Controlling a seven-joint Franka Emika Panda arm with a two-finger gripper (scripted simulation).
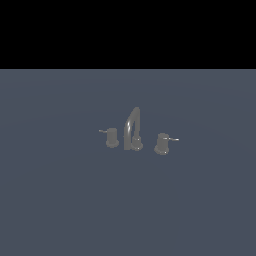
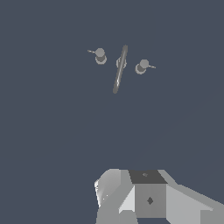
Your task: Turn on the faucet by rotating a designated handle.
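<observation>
The gripper (image 2: 148, 199) is showing only in the wrist view, as a blocky pale-grey and white body with a dark panel filling the lower middle of the frame. Its fingertips are lying outside the picture, so I cannot tell whether the fingers are spread or pressed together. It is holding nothing that can be seen and is sitting well apart from the fixtures. In the exterior view the arm is not appearing at all.

Farther out, the faucet (image 1: 133, 131) is standing near the centre of the exterior frame on a flat slate-blue floor (image 1: 60, 200). It is a small, dull-grey metal set of three separate pieces in a row.

The spout (image 1: 132, 125) is rising tallest in the middle, arching over at its top. In the wrist view it is reading as a thin slanted bar (image 2: 120, 69) in the upper middle.

The handle (image 1: 162, 143) is sitting just right of centre: a stubby grey cylinder, flaring slightly at its base, with a thin pale lever (image 1: 173, 139) pointing toward the frame's right.

The twin valve (image 1: 112, 137) is standing left of the spout, straighter-sided, its lever pointing left.
</observation>
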